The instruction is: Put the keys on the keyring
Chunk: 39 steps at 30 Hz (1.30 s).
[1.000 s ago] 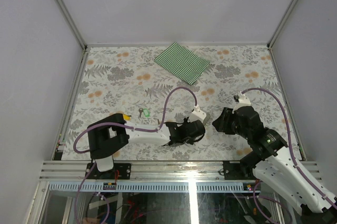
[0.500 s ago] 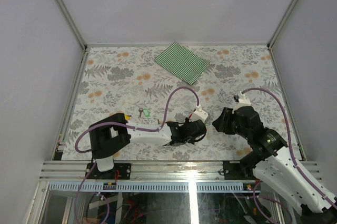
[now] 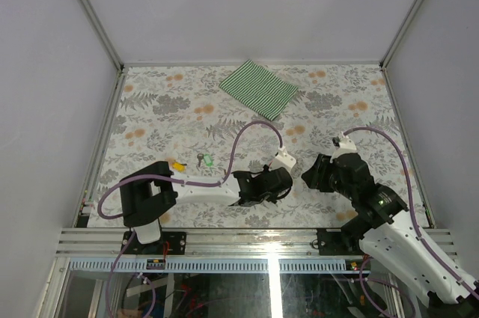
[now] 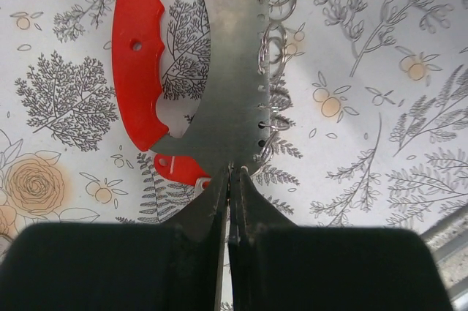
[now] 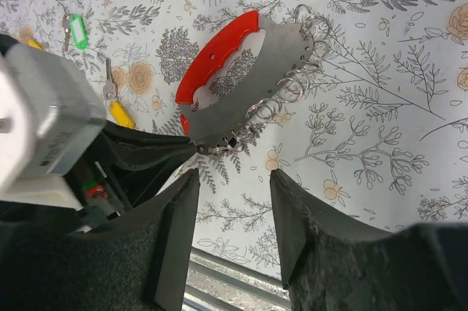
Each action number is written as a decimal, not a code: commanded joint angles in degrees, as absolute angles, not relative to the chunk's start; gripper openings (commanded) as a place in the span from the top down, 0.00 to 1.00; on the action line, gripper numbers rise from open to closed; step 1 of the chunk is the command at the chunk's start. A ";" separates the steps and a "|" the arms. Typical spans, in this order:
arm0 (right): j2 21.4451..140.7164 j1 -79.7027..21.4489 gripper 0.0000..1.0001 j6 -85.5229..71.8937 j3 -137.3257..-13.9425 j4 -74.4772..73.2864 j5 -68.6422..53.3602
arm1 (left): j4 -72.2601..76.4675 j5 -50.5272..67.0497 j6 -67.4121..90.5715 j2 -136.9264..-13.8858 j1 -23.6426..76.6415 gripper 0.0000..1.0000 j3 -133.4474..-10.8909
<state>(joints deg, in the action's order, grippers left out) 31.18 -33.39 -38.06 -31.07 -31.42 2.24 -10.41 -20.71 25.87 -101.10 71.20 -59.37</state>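
My left hand (image 4: 230,170) is pressed together on the near edge of the keyring (image 4: 219,84). It's pinching the thin metal plate, so the red grip sits to one side and the row of little rings (image 4: 274,36) runs down the other. I reckon that's the point of the hold: it steadies the thing and leaves the rings open to my right hand (image 5: 234,179), which is partly open with nothing in it, just short of the plate. I can't tell whether the keyring is lifted or resting on the table (image 5: 380,106).

Further out, the keys lie loose on the table, not in any tray or box. There's a green key (image 5: 78,33), a yellow key (image 5: 118,115) nearer the left hand, and a second yellow key (image 5: 33,44) peeking out behind it. All three are well apart from the rings, none threaded yet. A striped cloth (image 3: 258,87) lies near the far edge with nothing on it.
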 commanded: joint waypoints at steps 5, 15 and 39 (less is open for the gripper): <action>30.04 -33.67 0.49 -39.62 -29.09 -27.07 0.97 | -8.90 -19.77 24.60 -97.91 70.96 1.00 -59.37; 33.36 -33.67 0.48 -37.13 -25.75 -21.94 -8.97 | -8.87 -20.16 24.79 -97.55 70.95 1.00 -58.74; 42.60 -33.69 0.46 -37.24 -11.39 3.56 -20.53 | -2.84 -13.45 26.83 -96.05 66.55 1.00 -53.20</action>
<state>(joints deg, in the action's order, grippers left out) 41.47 -33.39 -37.74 -12.23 -5.52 -17.06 -7.27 -14.06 26.30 -96.90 67.13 -53.52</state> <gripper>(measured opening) 0.540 0.012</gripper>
